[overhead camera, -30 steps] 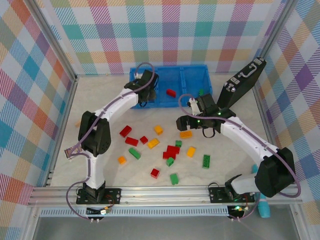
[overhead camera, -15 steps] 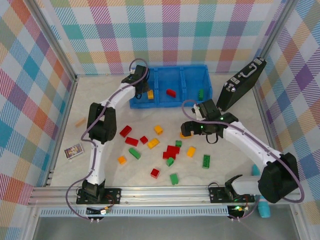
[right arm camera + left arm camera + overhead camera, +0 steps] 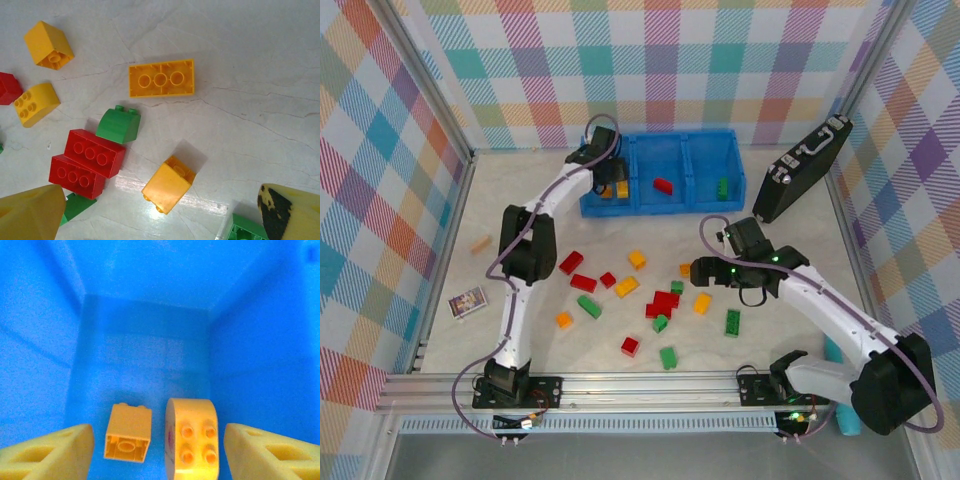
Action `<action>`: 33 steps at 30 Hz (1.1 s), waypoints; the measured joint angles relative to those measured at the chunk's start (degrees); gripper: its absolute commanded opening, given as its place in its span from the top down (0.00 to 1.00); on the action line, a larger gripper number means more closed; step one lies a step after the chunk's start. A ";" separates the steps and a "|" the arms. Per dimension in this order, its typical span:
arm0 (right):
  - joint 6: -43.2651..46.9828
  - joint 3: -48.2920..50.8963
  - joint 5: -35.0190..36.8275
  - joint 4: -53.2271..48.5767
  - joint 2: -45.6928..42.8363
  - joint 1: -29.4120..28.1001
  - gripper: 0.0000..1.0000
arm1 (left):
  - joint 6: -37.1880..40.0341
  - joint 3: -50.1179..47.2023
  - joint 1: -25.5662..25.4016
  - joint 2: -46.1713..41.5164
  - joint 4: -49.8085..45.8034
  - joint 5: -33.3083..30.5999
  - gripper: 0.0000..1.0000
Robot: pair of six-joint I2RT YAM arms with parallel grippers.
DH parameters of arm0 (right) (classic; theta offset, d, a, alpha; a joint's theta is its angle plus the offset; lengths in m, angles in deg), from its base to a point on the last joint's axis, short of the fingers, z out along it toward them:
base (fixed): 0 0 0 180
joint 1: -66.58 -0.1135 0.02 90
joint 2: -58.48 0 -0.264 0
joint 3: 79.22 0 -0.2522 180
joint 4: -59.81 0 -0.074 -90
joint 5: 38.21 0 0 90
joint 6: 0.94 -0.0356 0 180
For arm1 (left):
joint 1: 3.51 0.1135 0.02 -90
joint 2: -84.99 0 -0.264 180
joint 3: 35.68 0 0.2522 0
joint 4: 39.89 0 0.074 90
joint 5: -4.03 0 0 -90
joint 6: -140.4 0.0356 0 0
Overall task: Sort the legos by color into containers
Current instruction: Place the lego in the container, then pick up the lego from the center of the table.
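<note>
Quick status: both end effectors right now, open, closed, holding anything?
Left end effector: open, empty, over two yellow bricks in the blue bin.
Right end effector: open, empty, above loose bricks on the table.

A black case [image 3: 803, 172] stands far right; a tan wooden block [image 3: 481, 243] and a picture card [image 3: 468, 301] lie left.
</note>
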State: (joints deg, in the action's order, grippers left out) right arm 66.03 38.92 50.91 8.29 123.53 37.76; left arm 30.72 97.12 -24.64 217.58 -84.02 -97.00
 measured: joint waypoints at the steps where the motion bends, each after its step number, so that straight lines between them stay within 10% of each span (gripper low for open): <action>1: 0.17 -0.02 -0.02 0.02 -0.11 0.00 0.01 | 0.22 -1.16 -0.11 -1.70 -0.26 -0.09 0.31; 14: 5.38 -2.25 -1.60 2.56 -1.29 0.46 0.01 | -4.79 -26.60 -13.60 -35.95 -8.52 -3.19 0.35; 33: 7.65 -5.62 -2.01 6.23 -2.03 1.07 0.01 | -29.68 -40.15 -21.97 -26.01 -4.11 2.47 0.30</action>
State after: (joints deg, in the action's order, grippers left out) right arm 73.68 33.31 48.90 14.52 121.50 38.83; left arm 1.04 56.97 -46.60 191.57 -88.13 -94.53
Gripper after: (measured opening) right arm 0.988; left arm 0.695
